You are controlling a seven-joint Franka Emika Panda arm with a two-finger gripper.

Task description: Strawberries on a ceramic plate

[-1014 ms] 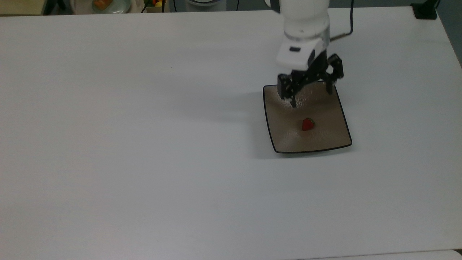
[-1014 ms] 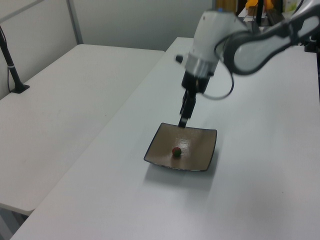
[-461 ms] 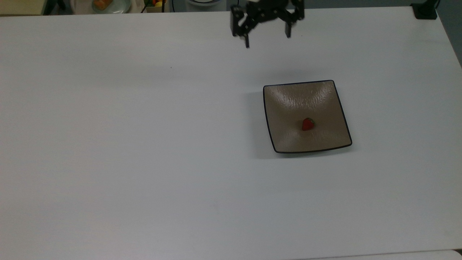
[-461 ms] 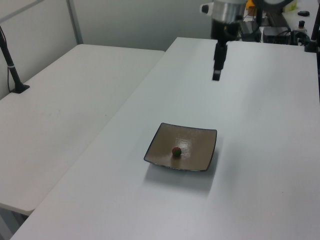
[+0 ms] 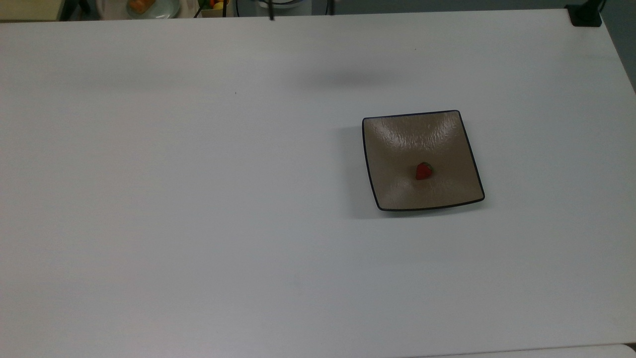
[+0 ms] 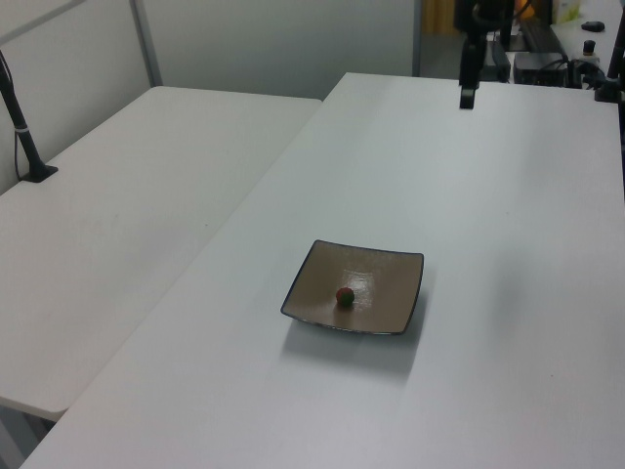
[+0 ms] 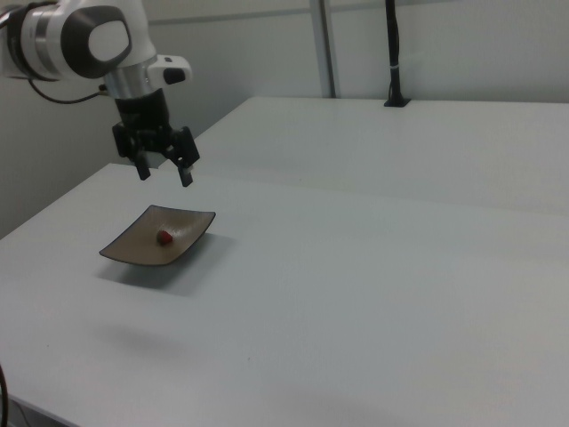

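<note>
White and matte, the desk (image 5: 198,199) spreads wide, with a second pale table (image 6: 117,215) beside it in the left view. On the desk lies the ceramic plate (image 5: 397,144), square, glossy brown-taupe, thinly rimmed in dark, its corners turned up and its surface faintly rippled; in the top view it sits toward the top view's right, well in from every edge. The strawberry (image 5: 423,171), small, red and roughly conical, rests near the plate's middle, slightly toward its lower edge in the top view; its dark leafy cap faces the top view's right, so its long axis runs about left to right there. In the right view the black gripper (image 7: 164,171) hangs in the air well away from the plate, fingers (image 7: 188,174) spread apart and holding nothing, under a white arm (image 7: 80,40).
</note>
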